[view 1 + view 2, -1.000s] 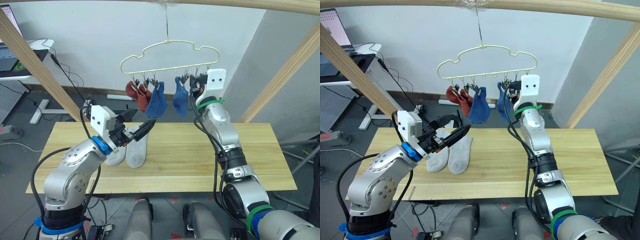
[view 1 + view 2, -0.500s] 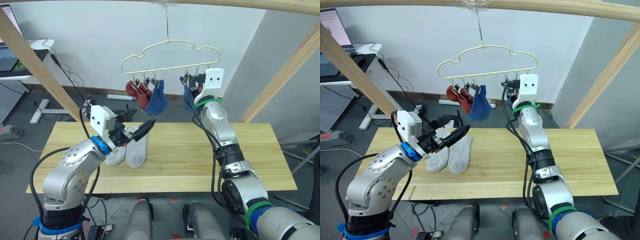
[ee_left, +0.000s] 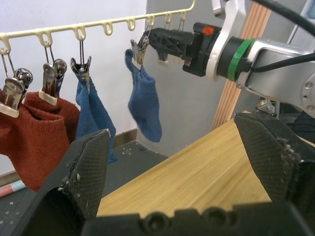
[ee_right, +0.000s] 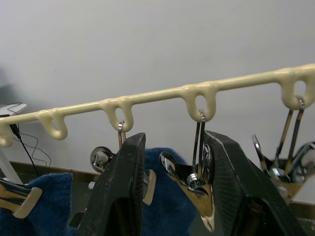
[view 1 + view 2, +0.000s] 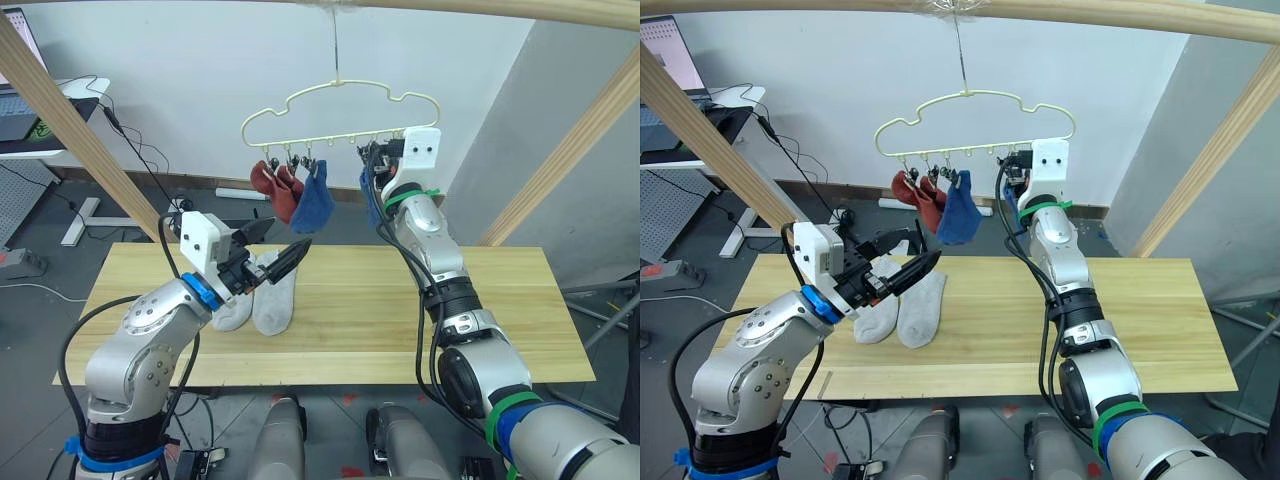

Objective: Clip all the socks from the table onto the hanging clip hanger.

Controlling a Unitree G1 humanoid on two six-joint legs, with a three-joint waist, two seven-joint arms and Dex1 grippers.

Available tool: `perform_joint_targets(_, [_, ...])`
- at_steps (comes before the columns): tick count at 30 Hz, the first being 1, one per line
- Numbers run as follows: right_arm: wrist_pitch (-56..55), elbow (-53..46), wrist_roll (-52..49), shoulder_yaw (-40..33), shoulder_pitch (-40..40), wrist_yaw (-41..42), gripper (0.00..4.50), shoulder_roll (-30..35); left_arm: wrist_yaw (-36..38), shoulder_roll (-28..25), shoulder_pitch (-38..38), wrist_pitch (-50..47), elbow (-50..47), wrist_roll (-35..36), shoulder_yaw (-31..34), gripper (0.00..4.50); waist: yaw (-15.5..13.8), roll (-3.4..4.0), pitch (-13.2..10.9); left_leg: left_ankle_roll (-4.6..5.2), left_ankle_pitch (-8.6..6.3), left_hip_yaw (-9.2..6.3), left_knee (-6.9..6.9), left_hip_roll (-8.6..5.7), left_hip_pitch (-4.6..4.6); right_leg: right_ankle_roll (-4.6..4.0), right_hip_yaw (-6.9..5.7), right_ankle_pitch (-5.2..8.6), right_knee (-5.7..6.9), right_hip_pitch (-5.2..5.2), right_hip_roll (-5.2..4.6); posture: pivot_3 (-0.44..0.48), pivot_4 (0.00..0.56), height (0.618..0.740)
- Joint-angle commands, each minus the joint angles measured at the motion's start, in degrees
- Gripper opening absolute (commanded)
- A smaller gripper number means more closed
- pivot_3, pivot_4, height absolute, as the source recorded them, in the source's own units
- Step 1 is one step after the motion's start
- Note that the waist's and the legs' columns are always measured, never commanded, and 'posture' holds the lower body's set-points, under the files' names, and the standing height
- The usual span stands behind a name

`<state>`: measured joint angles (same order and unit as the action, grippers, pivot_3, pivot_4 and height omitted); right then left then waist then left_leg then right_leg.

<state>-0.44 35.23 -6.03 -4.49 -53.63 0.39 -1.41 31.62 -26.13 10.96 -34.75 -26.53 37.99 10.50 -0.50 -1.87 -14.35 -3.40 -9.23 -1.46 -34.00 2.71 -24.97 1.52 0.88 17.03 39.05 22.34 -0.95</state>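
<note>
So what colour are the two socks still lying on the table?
Light grey socks; the right eye view shows them best.

Right half of surface: the long light yellowish plank surface lies bare at centre right of the frame.
Upper centre: pale-yellow wire clip hanger, its hanging socks and the right tool crowd it.
Frame sides: slanted thick wooden poles block.

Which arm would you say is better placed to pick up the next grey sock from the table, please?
Probably the left: its open tool hovers well above the two grey socks, while the right tool is up at the clip hanger.
</note>
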Motion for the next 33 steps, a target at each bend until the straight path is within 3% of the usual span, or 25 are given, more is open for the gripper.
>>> perform_joint_targets(1, [-1.55, -0.95, -0.77, -0.51, -1.88, 0.62, 1.89, -0.43, -0.37, -0.34, -0.22, 0.33, -2.44, 0.89, 0.27, 4.50, 0.00, 0.00, 0.00, 0.00, 0.00, 0.00, 0.00, 0.00, 0.00, 0.00, 0.00, 0.00, 0.00, 0.00, 0.00, 0.159, 0.220, 0.740])
perform_joint_targets(11, [-1.38, -1.13, -1.00, -0.61, -1.61, 0.99, 1.89, -0.38, -0.98, -0.14, -0.13, 0.40, -2.59, 0.93, -0.20, 4.50, -0.10, 0.00, 0.00, 0.00, 0.00, 0.00, 0.00, 0.00, 0.00, 0.00, 0.00, 0.00, 0.00, 0.00, 0.00, 0.158, 0.219, 0.740])
perform_joint_targets(15, [-1.39, -1.19, -1.15, -0.63, -1.59, 1.13, 0.67, -0.29, -1.19, 0.01, 0.13, 0.24, -2.50, 0.99, -0.43, 4.50, -0.11, 0.00, 0.00, 0.00, 0.00, 0.00, 0.00, 0.00, 0.00, 0.00, -0.01, 0.00, 0.00, 0.00, 0.00, 0.158, 0.219, 0.740])
perform_joint_targets(18, [-0.85, -1.87, -1.21, -0.69, -1.02, 1.27, 0.08, 0.16, -1.50, 0.05, 0.14, 0.05, -2.49, 0.91, -0.56, 4.50, -0.11, 0.00, 0.00, 0.00, 0.00, 0.00, 0.00, 0.00, 0.00, 0.00, 0.00, 0.00, 0.00, 0.00, 0.00, 0.151, 0.223, 0.740])
perform_joint_targets(24, [2.37, -4.53, -1.71, -0.72, 0.54, 3.39, 0.03, 2.66, -3.05, -1.83, -1.31, -0.18, 0.49, -4.28, -2.66, 4.50, -0.19, 0.02, -0.01, 0.00, 0.00, 0.00, 0.00, 0.00, 0.00, 0.00, 0.00, 0.00, 0.00, 0.00, -0.01, 0.135, 0.236, 0.740])
perform_joint_targets(33, [17.88, -16.38, -4.75, 1.34, 4.62, 14.23, 0.03, 8.73, -8.28, -0.79, 3.86, 7.22, 25.54, -20.52, -8.12, 4.50, -0.54, 0.14, -0.16, 0.02, -0.01, 0.02, 0.01, 0.00, 0.04, -0.01, 0.00, 0.01, -0.01, 0.01, 0.01, 0.076, 0.265, 0.740])
